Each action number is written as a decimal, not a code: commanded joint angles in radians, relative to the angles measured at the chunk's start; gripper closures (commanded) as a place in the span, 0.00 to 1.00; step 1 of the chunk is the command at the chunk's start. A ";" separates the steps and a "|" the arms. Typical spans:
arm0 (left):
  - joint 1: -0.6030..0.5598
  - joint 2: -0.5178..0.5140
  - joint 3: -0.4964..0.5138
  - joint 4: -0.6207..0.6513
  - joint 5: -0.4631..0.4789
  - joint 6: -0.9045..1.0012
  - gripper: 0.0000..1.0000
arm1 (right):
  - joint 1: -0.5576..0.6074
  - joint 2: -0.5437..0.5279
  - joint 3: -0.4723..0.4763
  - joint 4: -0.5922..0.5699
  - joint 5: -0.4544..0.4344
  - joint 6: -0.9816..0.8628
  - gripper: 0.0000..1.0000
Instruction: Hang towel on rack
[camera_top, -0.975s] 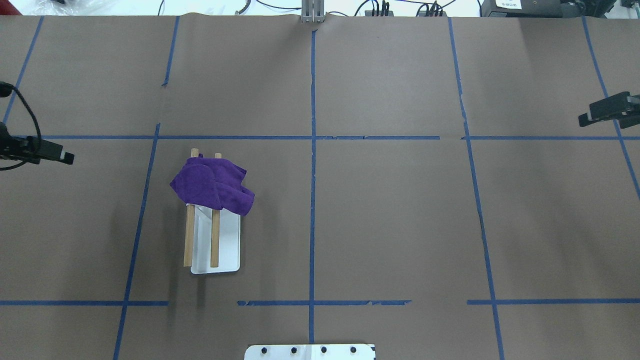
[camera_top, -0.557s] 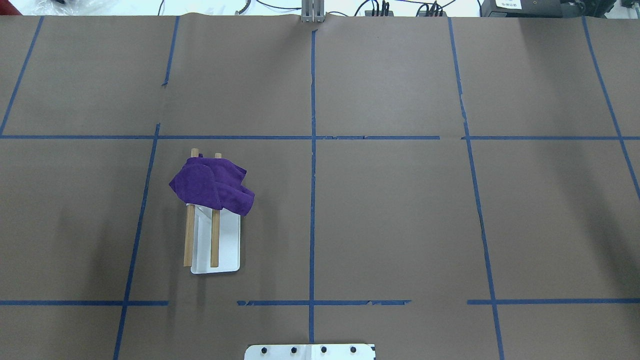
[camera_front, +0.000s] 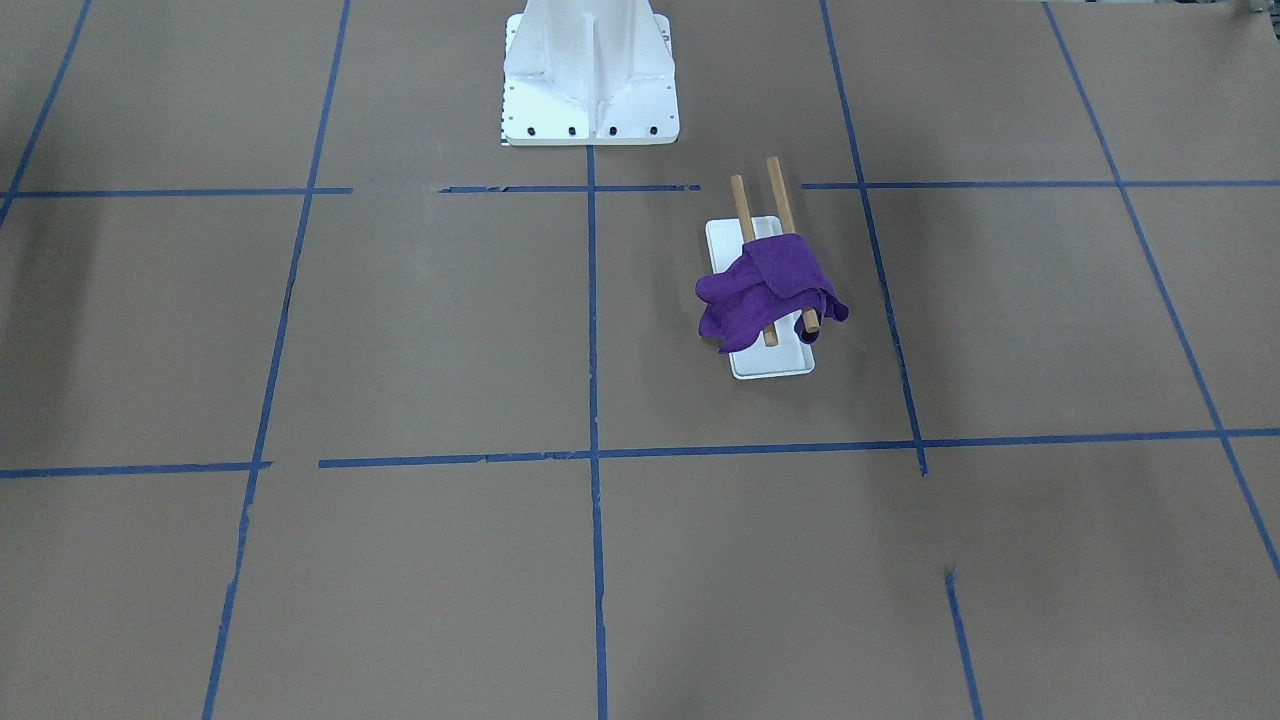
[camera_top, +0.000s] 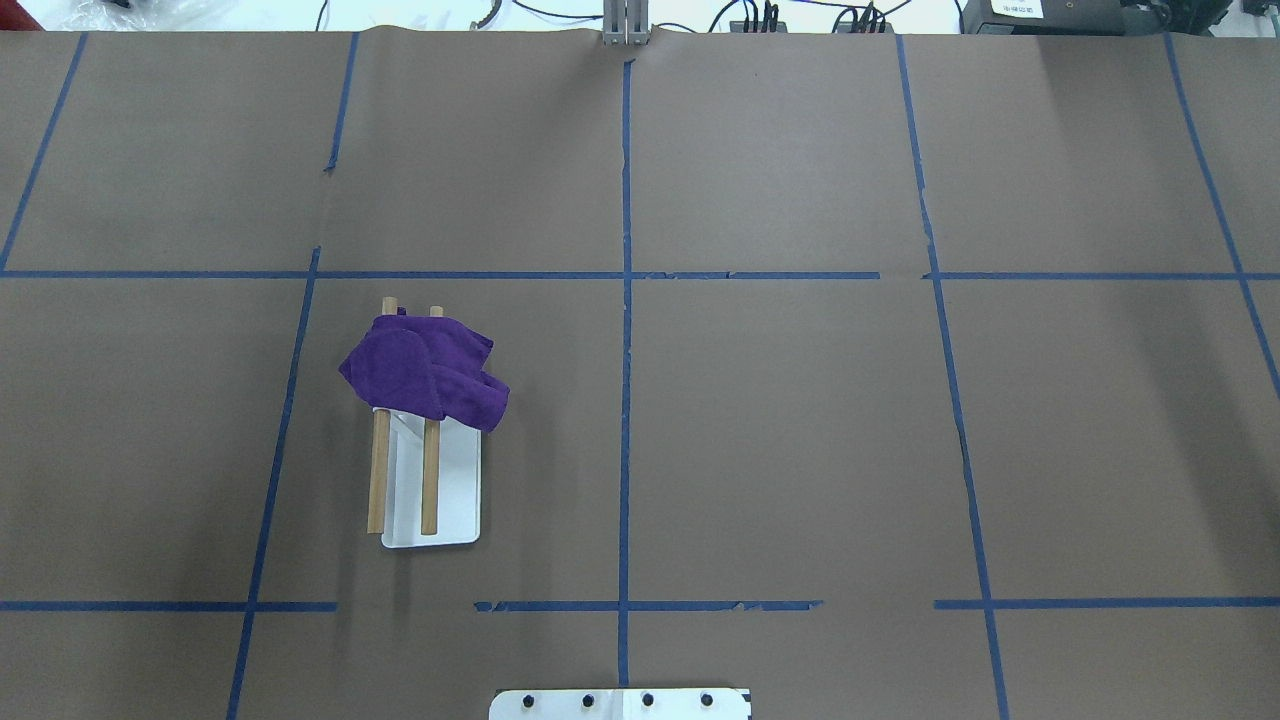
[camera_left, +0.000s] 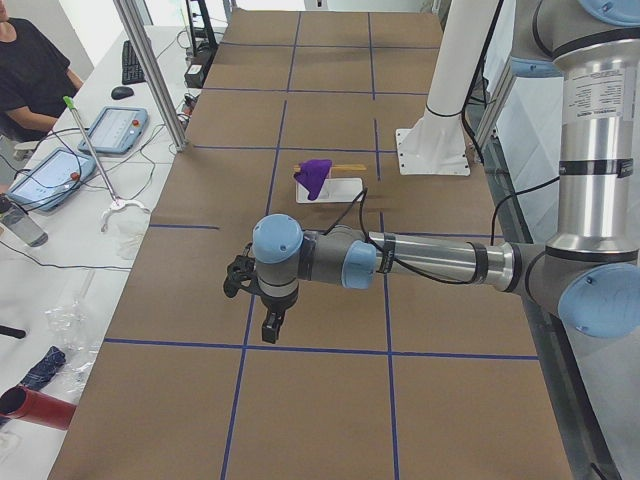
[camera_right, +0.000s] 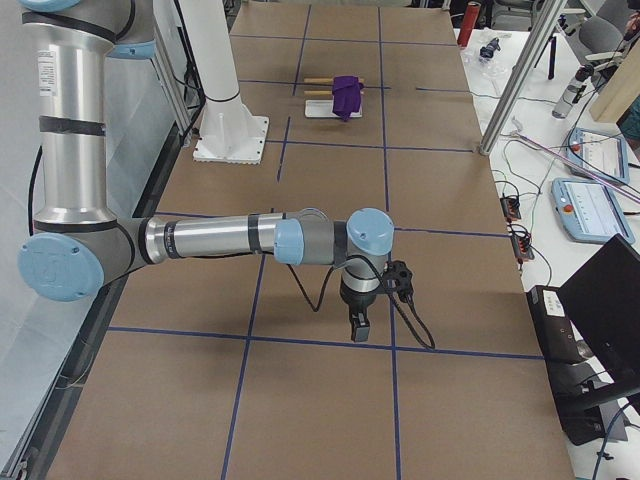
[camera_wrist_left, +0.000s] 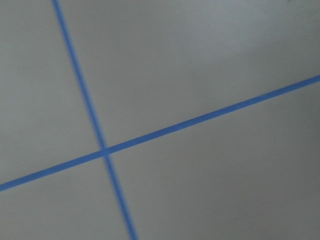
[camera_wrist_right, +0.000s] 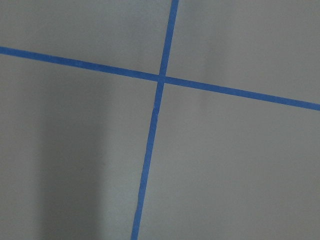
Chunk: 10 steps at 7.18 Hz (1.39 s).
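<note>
Hands: left hand (camera_left: 272, 325) points down over bare tabletop (camera_top: 800, 420), well clear of the work; fingers apart or together, can't tell. Towel (camera_top: 420, 370) sits between the two hands, nearer the left, bunched across both dowels (camera_top: 378, 470) of the rack (camera_top: 455, 490), folds drooping off each side, which likely keeps it on. Then right hand (camera_right: 358, 325): same pose, farther off, state also unreadable. Task looks done.

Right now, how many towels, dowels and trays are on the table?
Purple cloth towel: 1
Light-brown wooden dowels: 2
Flat white rectangular tray: 1
Total: 4
</note>
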 joint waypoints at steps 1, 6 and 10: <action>0.004 0.037 -0.014 0.058 -0.006 0.006 0.00 | 0.000 -0.008 -0.012 -0.004 -0.003 0.000 0.00; 0.004 0.039 0.009 0.043 -0.006 0.007 0.00 | 0.000 -0.009 -0.015 -0.005 0.008 0.000 0.00; 0.006 -0.028 0.006 0.003 0.022 0.012 0.00 | 0.000 -0.009 -0.018 -0.004 0.038 0.001 0.00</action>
